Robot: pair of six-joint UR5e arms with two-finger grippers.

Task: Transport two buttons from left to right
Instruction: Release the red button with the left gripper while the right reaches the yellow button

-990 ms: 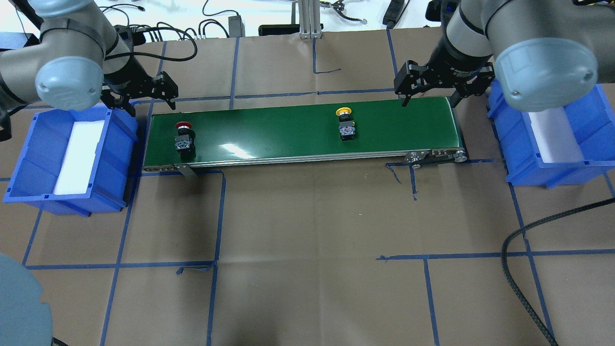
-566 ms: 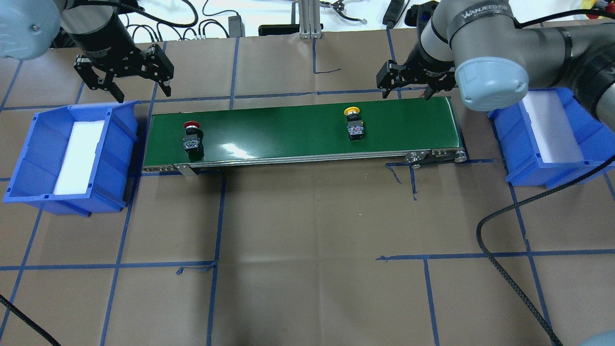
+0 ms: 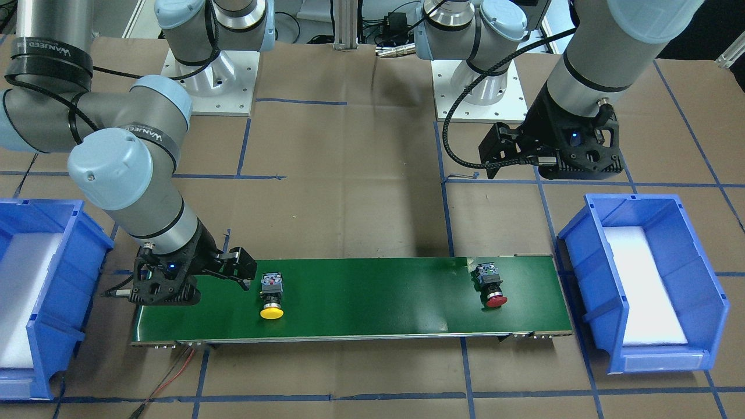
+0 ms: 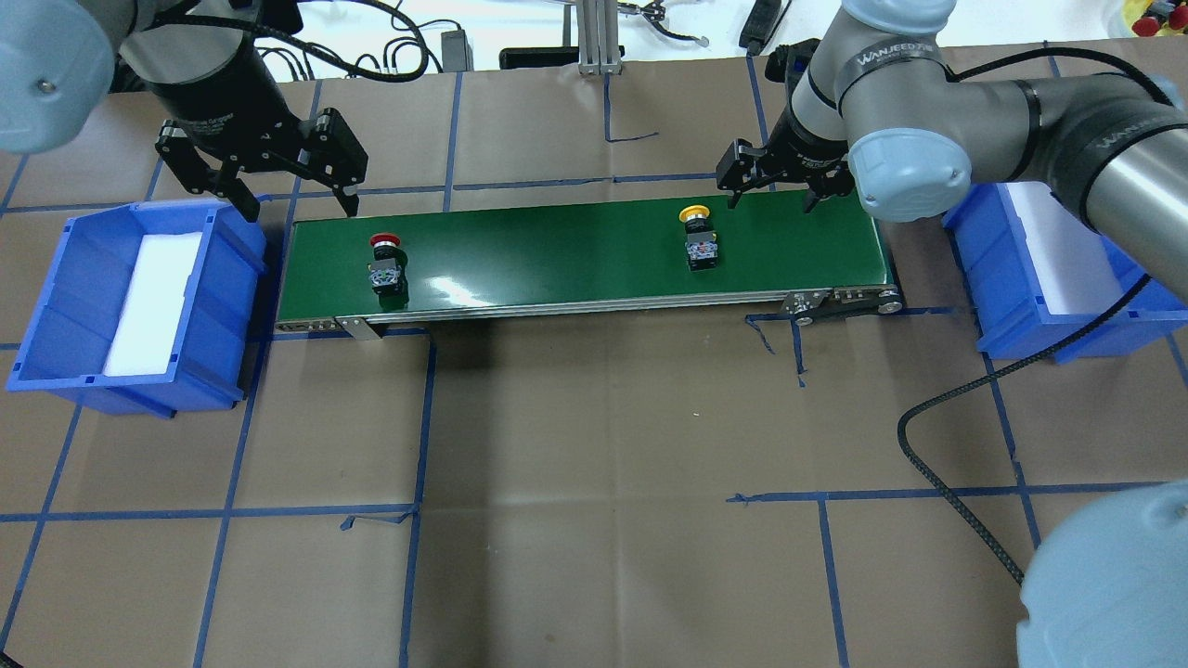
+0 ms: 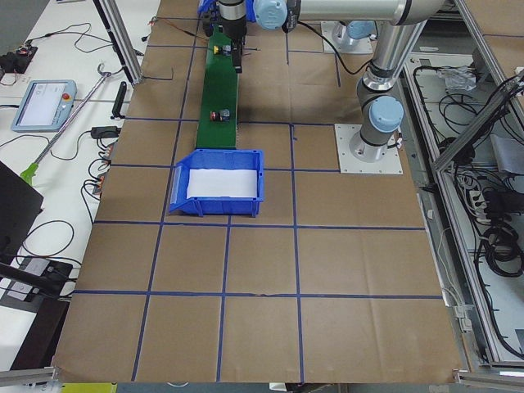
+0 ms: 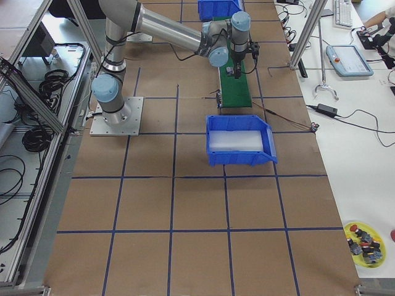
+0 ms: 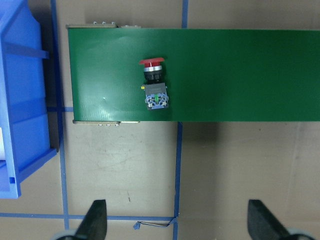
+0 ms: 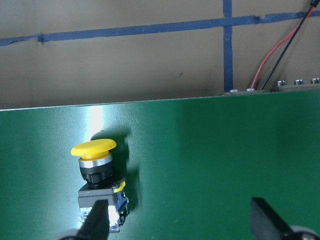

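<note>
**Surface** (image 4: 594, 445): brown paper marked with a blue tape grid.

**Right arm** (image 4: 1039, 102): comes in from the right with its forearm passing over the right bin (image 4: 998, 339). The wrist is turned down at the far edge of the belt (image 4: 557, 250), over its right part.

**Left arm** (image 4: 200, 74): the wrist is vertical and held high by the far corner of the belt's left end, next to the left bin (image 4: 56, 306).

**Bins:** one stands off each end of the belt. Each holds a white pad (image 4: 153, 301).

**Right fingers** (image 8: 265, 217): spread wide, gripping nothing, low over the belt. In the wrist view one finger overlaps the switch body of the yellow button (image 4: 698, 239); whether they touch cannot be told.

**Left fingers** (image 7: 95, 222): spread wide and empty, well above and apart from the red button (image 4: 386, 264).

**Yellow button:** on its side on the belt, right of the middle, cap toward the far edge.

**Red button:** on its side near the belt's left end, cap toward the far edge.
</note>
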